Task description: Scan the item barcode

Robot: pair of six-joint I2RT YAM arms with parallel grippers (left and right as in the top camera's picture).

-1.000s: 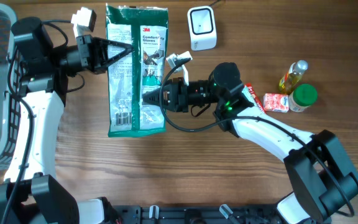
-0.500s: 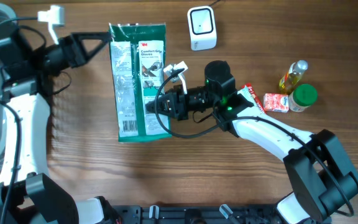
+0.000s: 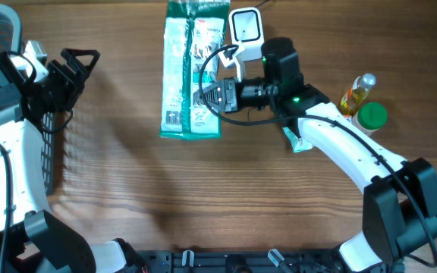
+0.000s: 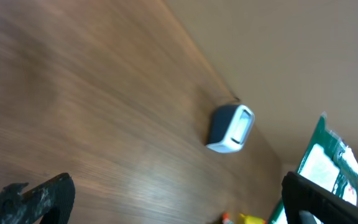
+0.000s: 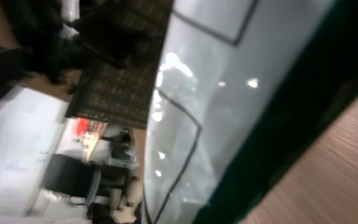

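- The right gripper (image 3: 209, 95) is clamping shut on the right long edge of the glove package (image 3: 187, 72), which is being held up above the table's far side, its top end reaching the frame's edge.
- The package's upper right corner is sitting just beside the white scanner (image 3: 246, 30); I cannot tell whether they are touching.
- The left gripper (image 3: 84, 64) is standing wide open, holding nothing, well apart from the package and near the wire basket (image 3: 51, 144) at the left edge.
- Bare table (image 3: 203, 197) is stretching across the near half and between the package and the left gripper.
- A bottle (image 3: 359, 89) and a green-lidded jar (image 3: 372, 115) are crowding the far right.
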